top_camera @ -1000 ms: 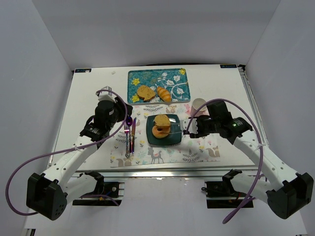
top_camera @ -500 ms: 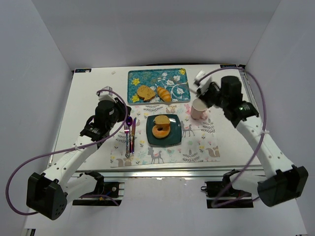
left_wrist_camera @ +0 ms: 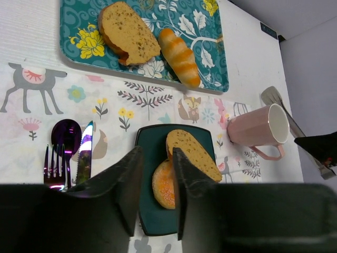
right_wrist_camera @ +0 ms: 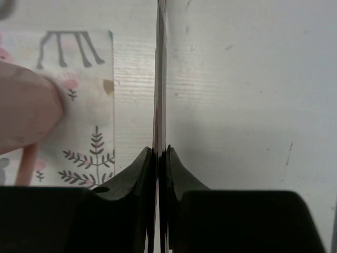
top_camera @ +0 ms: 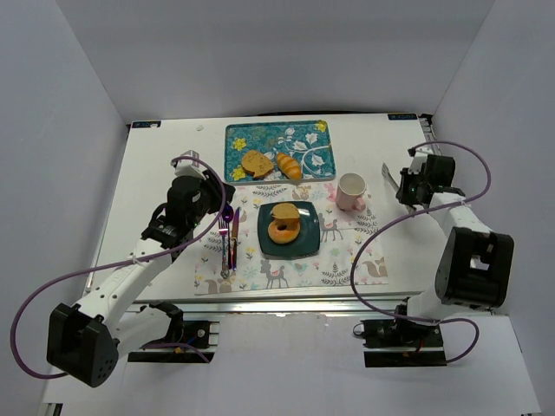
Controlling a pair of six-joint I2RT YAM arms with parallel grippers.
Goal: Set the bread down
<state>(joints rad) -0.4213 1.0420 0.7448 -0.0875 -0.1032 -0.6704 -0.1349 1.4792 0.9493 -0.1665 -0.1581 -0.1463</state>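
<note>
A slice of bread point(top_camera: 284, 211) point(left_wrist_camera: 192, 153) leans on a round orange bun point(top_camera: 282, 231) point(left_wrist_camera: 164, 184) on the dark green plate point(top_camera: 299, 247) point(left_wrist_camera: 150, 153). Another bread slice point(top_camera: 257, 162) point(left_wrist_camera: 126, 31) and a croissant point(top_camera: 289, 165) point(left_wrist_camera: 179, 57) lie on the teal flowered tray point(top_camera: 316, 130) point(left_wrist_camera: 68, 31). My left gripper point(top_camera: 217, 194) point(left_wrist_camera: 157, 153) hovers left of the plate, open, with nothing between its fingers. My right gripper point(top_camera: 408, 186) point(right_wrist_camera: 159, 150) is far right, shut on thin metal tongs point(top_camera: 390, 178) point(right_wrist_camera: 159, 79) point(left_wrist_camera: 274, 96).
A pink mug point(top_camera: 350, 191) point(left_wrist_camera: 255, 129) stands right of the plate on the patterned placemat point(top_camera: 347, 260). Spoon point(left_wrist_camera: 66, 134), knife point(left_wrist_camera: 84, 153) and fork point(left_wrist_camera: 52, 168) lie left of the plate, under my left gripper. White walls close in the table.
My right arm has swung from the plate, past the mug, out to the table's right side, carrying the tongs. The left arm has stayed put. The bread on the plate has not moved.
</note>
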